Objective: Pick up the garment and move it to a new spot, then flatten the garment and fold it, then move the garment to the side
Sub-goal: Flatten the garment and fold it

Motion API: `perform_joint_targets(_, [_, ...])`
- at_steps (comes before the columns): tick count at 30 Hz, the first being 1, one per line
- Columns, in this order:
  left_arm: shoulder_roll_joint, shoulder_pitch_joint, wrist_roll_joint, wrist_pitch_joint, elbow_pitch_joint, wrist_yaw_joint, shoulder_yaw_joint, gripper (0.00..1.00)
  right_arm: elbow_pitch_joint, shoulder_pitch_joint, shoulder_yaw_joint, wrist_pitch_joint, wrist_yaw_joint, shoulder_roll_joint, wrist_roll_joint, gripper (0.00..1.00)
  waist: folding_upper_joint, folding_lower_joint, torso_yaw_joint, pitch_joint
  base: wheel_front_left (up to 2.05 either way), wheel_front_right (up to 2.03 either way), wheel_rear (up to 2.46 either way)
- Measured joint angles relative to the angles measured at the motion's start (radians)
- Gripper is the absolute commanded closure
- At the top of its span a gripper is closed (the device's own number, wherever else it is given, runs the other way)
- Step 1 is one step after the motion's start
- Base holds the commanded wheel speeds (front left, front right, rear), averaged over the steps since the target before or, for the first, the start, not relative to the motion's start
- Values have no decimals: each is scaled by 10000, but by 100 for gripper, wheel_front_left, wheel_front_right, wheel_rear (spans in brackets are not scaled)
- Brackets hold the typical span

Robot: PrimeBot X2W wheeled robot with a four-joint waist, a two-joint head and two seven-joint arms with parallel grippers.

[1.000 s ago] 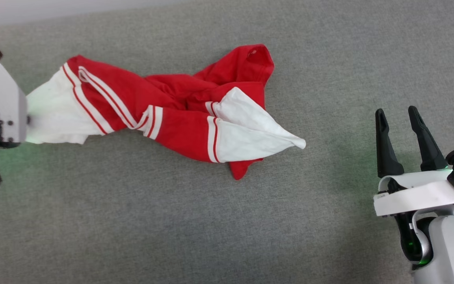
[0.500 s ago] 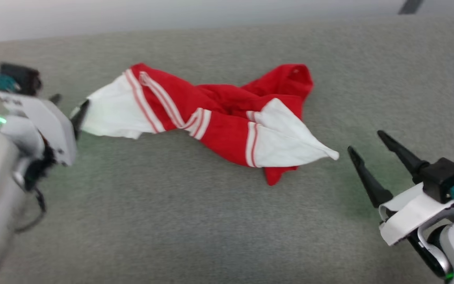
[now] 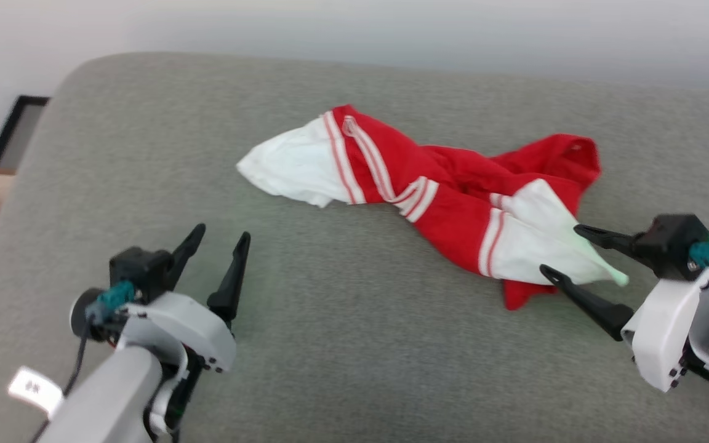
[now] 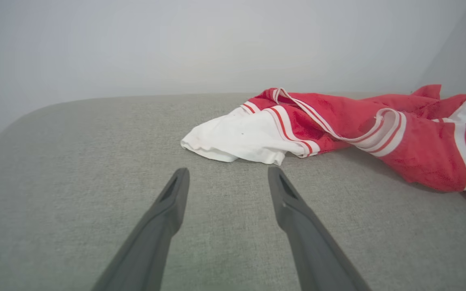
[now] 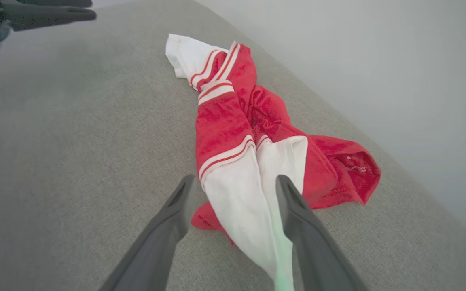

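Left hand and right hand gape empty. The red-and-white soft-cloth T-shirt looks limp; grip the white sleeve end the right one straddles.

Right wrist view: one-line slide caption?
Open right gripper straddles a white sleeve of the crumpled red-and-white cloth T-shirt on grey fabric.

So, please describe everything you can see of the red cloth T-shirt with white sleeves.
The red soft-cloth T-shirt with white sleeves has white-and-red striped bands where sleeves meet body. It lies crumpled, twisted into a long strip on the grey fabric surface. One white sleeve end points toward the open left gripper, apart from it; the other sleeve's tip lies between the fingers of the open right gripper. Whether they touch it is unclear.
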Motion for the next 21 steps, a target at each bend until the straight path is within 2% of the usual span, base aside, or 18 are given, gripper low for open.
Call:
perform_joint_targets(3, [-265, 750, 562, -31, -1179, 485, 853, 0, 150, -728, 754, 690, 0, -314, 581, 0, 0, 0, 395, -32, 0, 0, 0])
perform_joint_targets(7, [-594, 1951, 1404, -40, -2282, 809, 1722, 0, 583, -1667, 1730, 1597, 0, -610, 1231, 0, 0, 0, 862, -14, 0, 0, 0])
perform_joint_targets(12, [-1055, 2763, 2019, -40, -2748, 721, 2326, 0, 1093, -2623, 2704, 2063, 0, -1064, 1605, 0, 0, 0, 1354, 100, 0, 0, 0])
perform_joint_targets(21, [-1739, 3214, 2660, -40, -2905, 301, 3093, 0, 1592, -3634, 4163, 2370, 0, -1294, 2165, 0, 0, 0, 1760, 480, 0, 0, 0])
